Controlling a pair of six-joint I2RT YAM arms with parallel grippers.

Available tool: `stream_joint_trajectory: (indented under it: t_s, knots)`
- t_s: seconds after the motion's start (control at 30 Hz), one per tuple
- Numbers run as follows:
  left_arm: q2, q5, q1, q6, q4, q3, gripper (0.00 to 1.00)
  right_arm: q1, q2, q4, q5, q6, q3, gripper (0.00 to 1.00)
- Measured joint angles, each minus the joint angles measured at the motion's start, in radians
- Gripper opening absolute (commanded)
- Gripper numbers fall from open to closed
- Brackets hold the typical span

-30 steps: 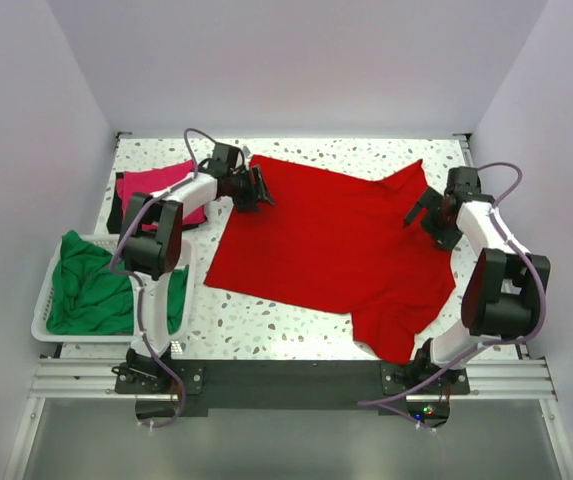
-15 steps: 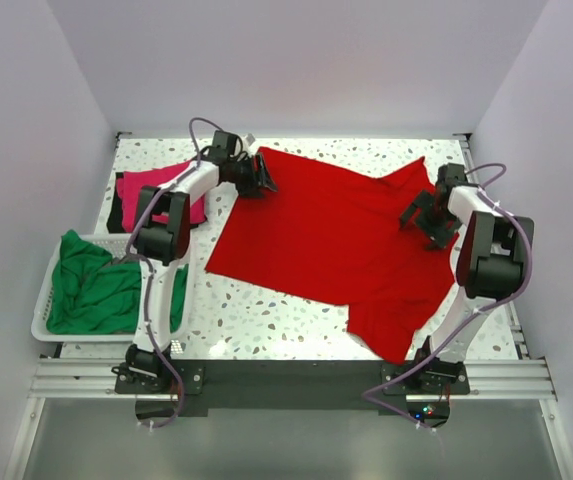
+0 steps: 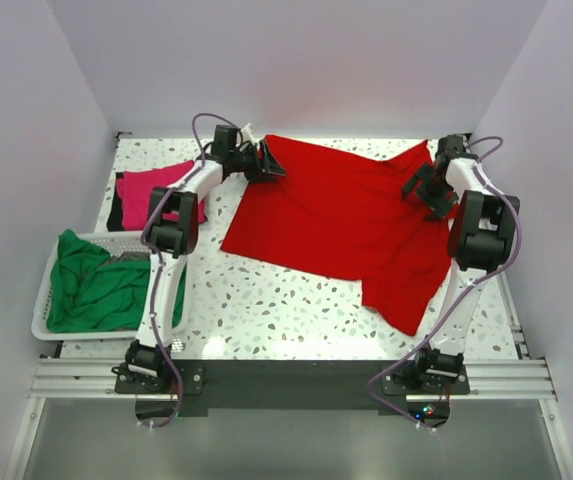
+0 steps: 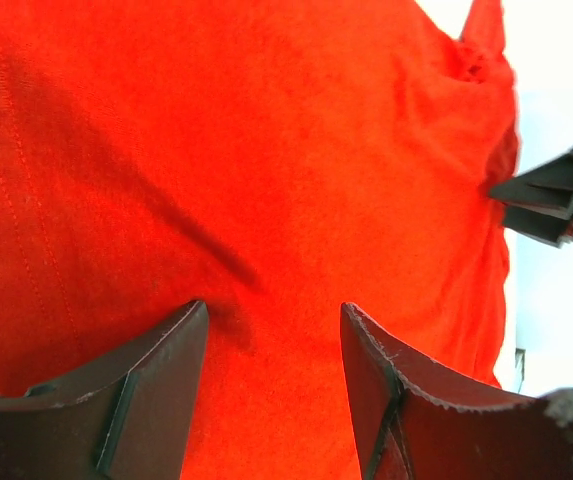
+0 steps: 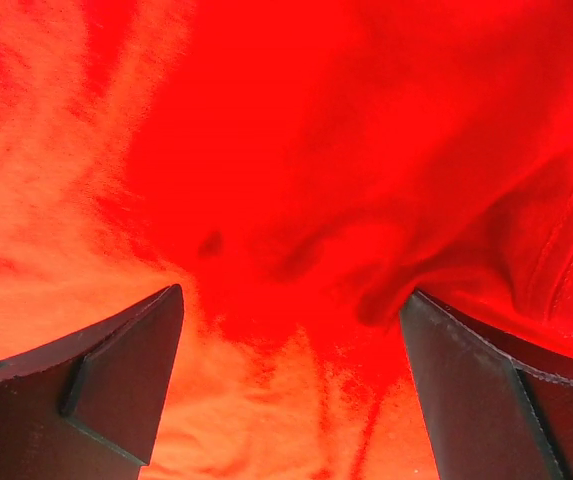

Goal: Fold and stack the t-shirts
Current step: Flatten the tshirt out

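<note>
The large red t-shirt (image 3: 336,225) lies spread across the back and right of the table, one part hanging toward the front right. My left gripper (image 3: 266,165) is at its back left corner. In the left wrist view, my left gripper (image 4: 274,330) has its jaws apart over red cloth (image 4: 266,180). My right gripper (image 3: 418,190) is at the shirt's back right edge. In the right wrist view, my right gripper (image 5: 291,310) has its jaws wide apart over rumpled red cloth (image 5: 296,150). The magenta-pink t-shirt (image 3: 151,192) lies folded at the back left. The green t-shirt (image 3: 96,285) is bunched in a basket.
A white slatted basket (image 3: 41,310) stands at the left front and holds the green shirt. The pink shirt rests on a dark cloth (image 3: 116,210). Speckled tabletop (image 3: 276,310) shows in front of the red shirt. White walls enclose the back and both sides.
Both grippers have moved toward the back of the table, and the red shirt has shifted back and right with them. Its back right corner now reaches the far edge.
</note>
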Motion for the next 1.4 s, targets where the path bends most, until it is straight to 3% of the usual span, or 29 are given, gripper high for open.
stream_joint_trajectory:
  t_s: [0.2,0.43,0.63,0.73,0.9,1.0,1.4]
  knots:
    - [0.058,0.040,0.000,-0.076,0.140,0.041,0.61,0.000,0.101,-0.035,-0.001,-0.002,0.174,0.91]
    - [-0.009,-0.033,-0.001,-0.054,0.167,-0.047,0.58,0.000,0.115,-0.027,-0.049,-0.010,0.202,0.91]
    - [-0.298,-0.272,-0.003,0.031,0.016,-0.272,0.50,0.000,0.112,-0.037,-0.059,-0.059,0.254,0.91]
    - [-0.447,-0.424,-0.008,0.070,-0.070,-0.343,0.40,0.000,0.094,-0.042,-0.048,-0.089,0.256,0.91]
    - [-0.607,-0.576,-0.016,0.109,-0.156,-0.549,0.33,0.000,0.027,-0.045,-0.034,-0.121,0.251,0.91]
    - [-0.615,-0.621,-0.017,0.114,-0.220,-0.632,0.24,0.000,-0.051,-0.040,-0.027,-0.132,0.211,0.91]
    - [-0.653,-0.674,-0.028,0.145,-0.358,-0.784,0.23,0.000,-0.228,-0.022,-0.026,-0.159,0.005,0.91]
